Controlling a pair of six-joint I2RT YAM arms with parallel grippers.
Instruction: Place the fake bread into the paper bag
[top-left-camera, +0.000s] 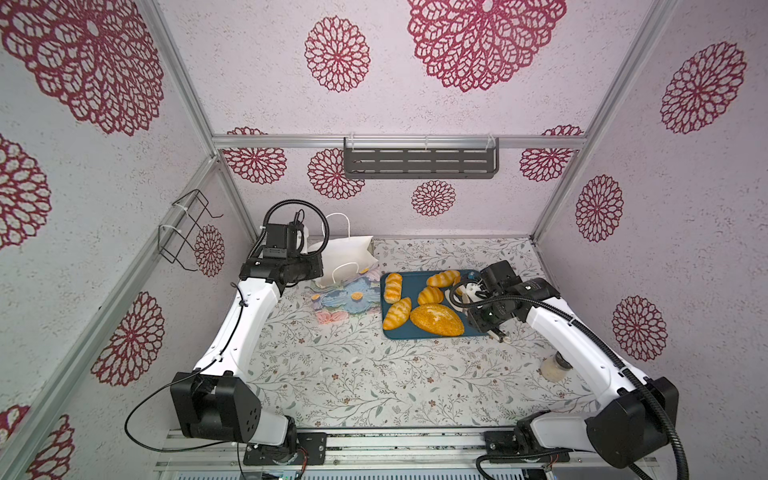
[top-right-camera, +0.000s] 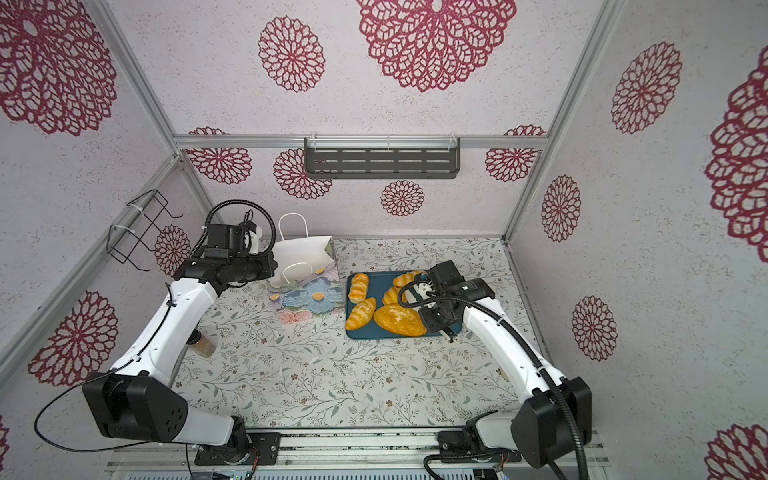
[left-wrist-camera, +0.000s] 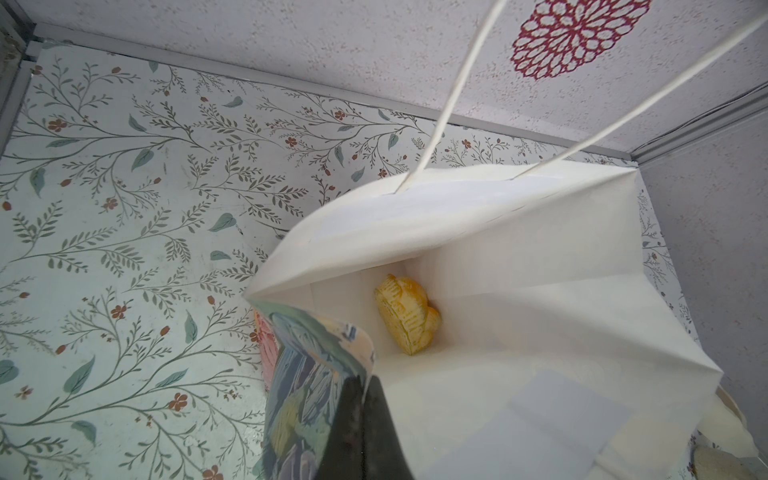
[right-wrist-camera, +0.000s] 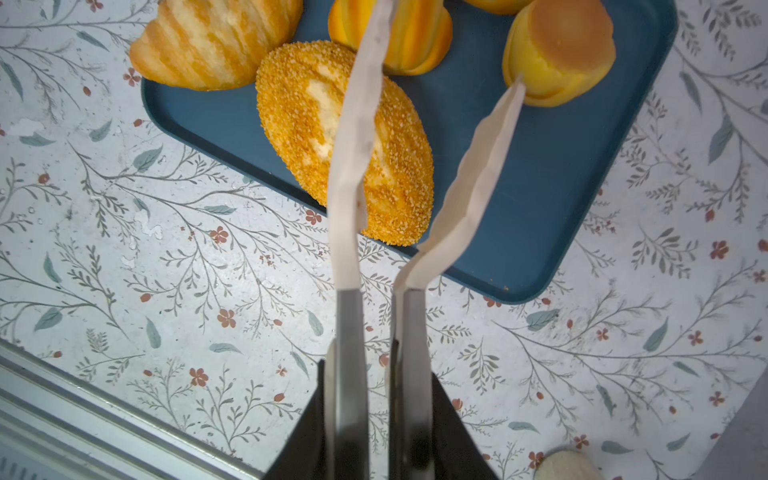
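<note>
The paper bag (top-left-camera: 349, 253) stands upright at the back left, its white inside showing. My left gripper (left-wrist-camera: 365, 380) is shut on its flowered rim (left-wrist-camera: 316, 357) and holds the mouth open. One fake bread (left-wrist-camera: 409, 318) lies on the bag's bottom. Several more lie on the teal tray (top-left-camera: 411, 286): striped rolls (top-left-camera: 392, 287), a croissant shape (top-left-camera: 397, 313), an oval loaf (top-left-camera: 436, 319) and a round bun (right-wrist-camera: 559, 50). My right gripper (right-wrist-camera: 376, 370) holds the cream-tipped tongs (right-wrist-camera: 353, 145). The tongs are spread above the tray, one tip touching the bun.
A cork-lidded jar (top-left-camera: 555, 368) stands under the right arm, and another jar (top-right-camera: 203, 343) stands beside the left arm. A dark shelf (top-left-camera: 419, 164) hangs on the back wall and a wire rack (top-left-camera: 187, 232) on the left wall. The front rail (right-wrist-camera: 83, 407) lies well in front of the tongs.
</note>
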